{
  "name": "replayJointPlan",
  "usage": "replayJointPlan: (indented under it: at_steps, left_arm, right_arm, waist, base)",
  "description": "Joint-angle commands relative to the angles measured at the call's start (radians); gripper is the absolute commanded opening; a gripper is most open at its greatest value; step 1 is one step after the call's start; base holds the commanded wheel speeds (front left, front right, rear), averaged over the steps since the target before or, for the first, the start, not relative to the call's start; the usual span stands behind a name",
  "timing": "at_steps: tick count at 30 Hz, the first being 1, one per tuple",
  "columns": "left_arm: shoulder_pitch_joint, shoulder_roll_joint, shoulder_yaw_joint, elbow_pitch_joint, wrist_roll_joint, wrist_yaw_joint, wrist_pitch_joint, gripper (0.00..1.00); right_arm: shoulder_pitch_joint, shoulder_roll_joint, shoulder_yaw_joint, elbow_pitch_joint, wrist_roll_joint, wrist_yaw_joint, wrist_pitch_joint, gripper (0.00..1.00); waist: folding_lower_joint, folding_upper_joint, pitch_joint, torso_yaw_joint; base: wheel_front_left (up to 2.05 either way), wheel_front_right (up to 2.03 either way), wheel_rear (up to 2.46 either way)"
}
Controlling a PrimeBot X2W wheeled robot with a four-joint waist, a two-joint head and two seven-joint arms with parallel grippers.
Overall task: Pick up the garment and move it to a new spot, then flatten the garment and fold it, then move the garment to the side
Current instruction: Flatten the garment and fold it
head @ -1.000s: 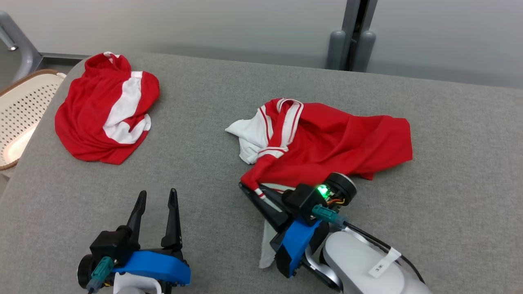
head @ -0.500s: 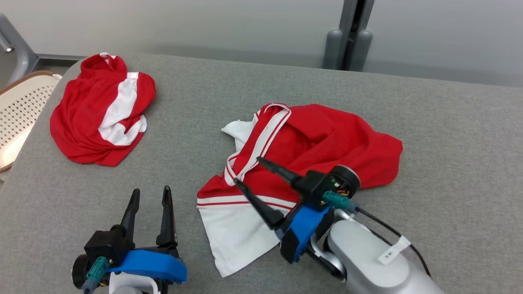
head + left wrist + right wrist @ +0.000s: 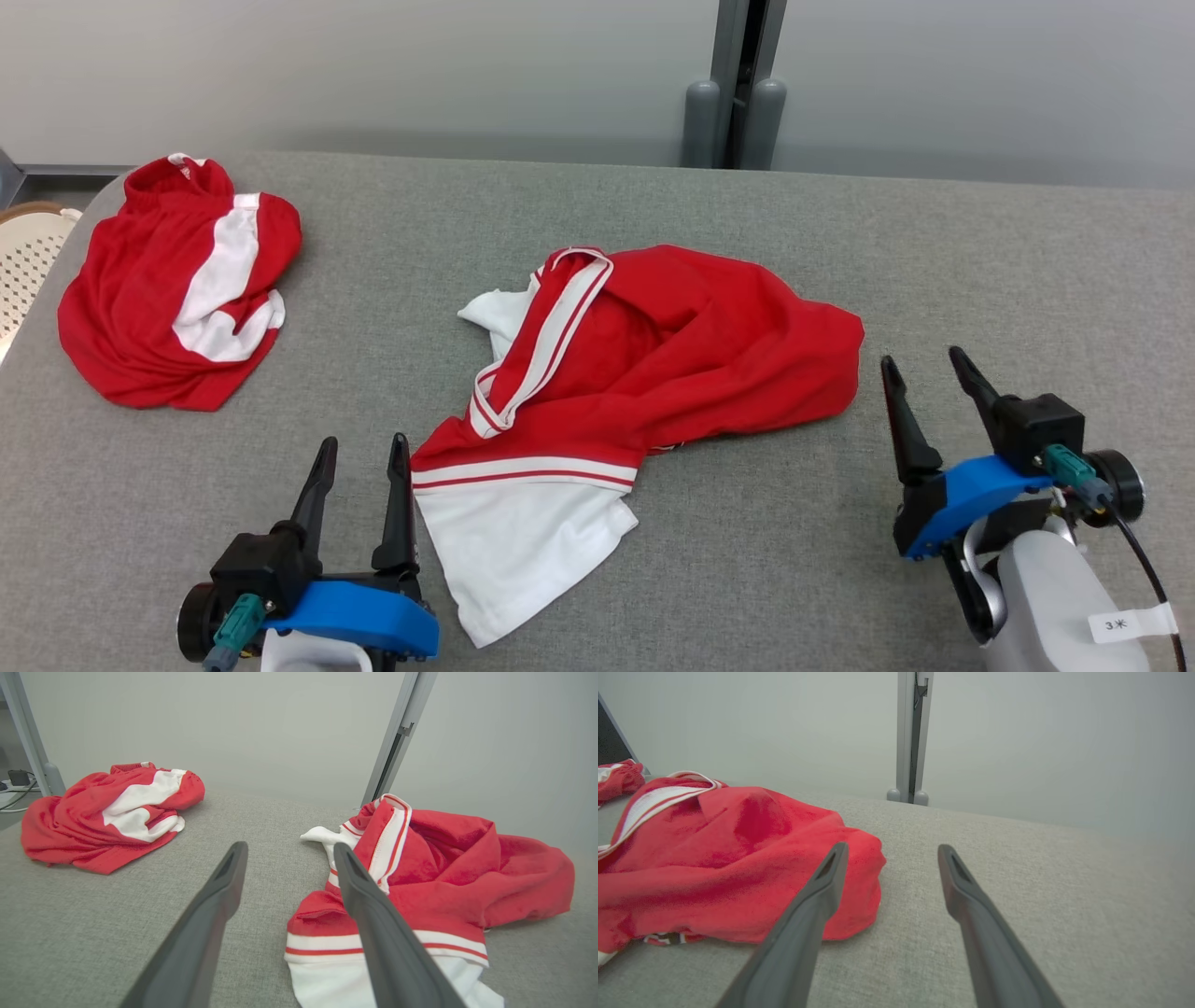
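Your left gripper [image 3: 364,439] and right gripper [image 3: 920,355] stand with jaws released, empty, either side of the crumpled garment [image 3: 672,355] on the bench [image 3: 980,252].

We've got a red garment [image 3: 709,345] with a white panel and red-and-white striped trim, a second garment [image 3: 131,317] also red with white patches, and a plain grey fabric tabletop [image 3: 1008,271].

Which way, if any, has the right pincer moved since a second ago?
Yes. The right pincer went to the robot's right: formerly at the middle garment, left of the grey post, now open, right of both.
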Motion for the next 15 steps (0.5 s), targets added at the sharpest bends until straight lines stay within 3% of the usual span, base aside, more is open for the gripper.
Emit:
replayJointPlan:
  at_steps: [1, 5, 15]
  left_arm:
    - [0.002, 0.0, -0.003, 0.0, 0.004, -0.005, -0.003, 1.0]
    - [-0.01, 0.0, -0.015, 0.006, 0.008, -0.006, -0.003, 1.0]
    - [-0.028, 0.0, -0.013, 0.017, 0.02, -0.011, -0.003, 1.0]
  right_arm:
    - [0.014, 0.002, -0.03, 0.013, -0.027, 0.0, -0.004, 1.0]
    - [-0.015, 0.01, -0.099, 0.078, -0.052, 0.0, 0.015, 1.0]
    - [-0.163, 0.018, -0.062, 0.297, 0.064, 0.0, 0.082, 1.0]
  waist:
    - [0.0001, -0.0001, 0.006, 0.004]
    - [0.0001, -0.0001, 0.023, 0.023]
    - [0.0001, -0.0001, 0.064, 0.079]
  base:
    - [0.0, 0.0, 0.0]
    - [0.0, 0.0, 0.0]
    - [0.0, 0.0, 0.0]
